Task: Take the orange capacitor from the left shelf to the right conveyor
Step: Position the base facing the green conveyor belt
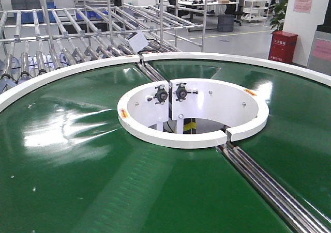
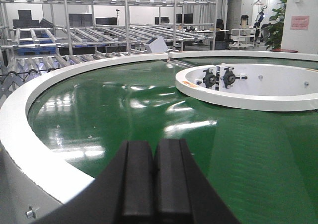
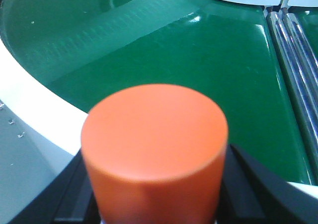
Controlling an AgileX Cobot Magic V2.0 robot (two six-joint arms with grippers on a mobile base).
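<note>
Orange capacitor (image 3: 154, 149) sits clamped in right gripper (image 3: 154, 211) above green conveyor (image 3: 198, 60); left gripper (image 2: 155, 157) pinched together, empty.

Left claw (image 2: 155, 152): everything we see of ourselves in the left wrist view is black. Two rectangular finger pads (image 2: 137, 179) with flat faces and squared top edges, a thin dark seam between them. Our pads look matte and slightly rubbery, duller than the housing. Outside and below them the housing flares into smooth curved shoulders with a faint sheen.

Right claw (image 3: 158, 196): we only get black slivers at the bottom corners of the right wrist view, badly out of focus. Left sliver has a stepped, greyish ledge. Right sliver is an angled wedge with a pale highlight along its upper edge. Finer surface detail there we can't tell.
</note>
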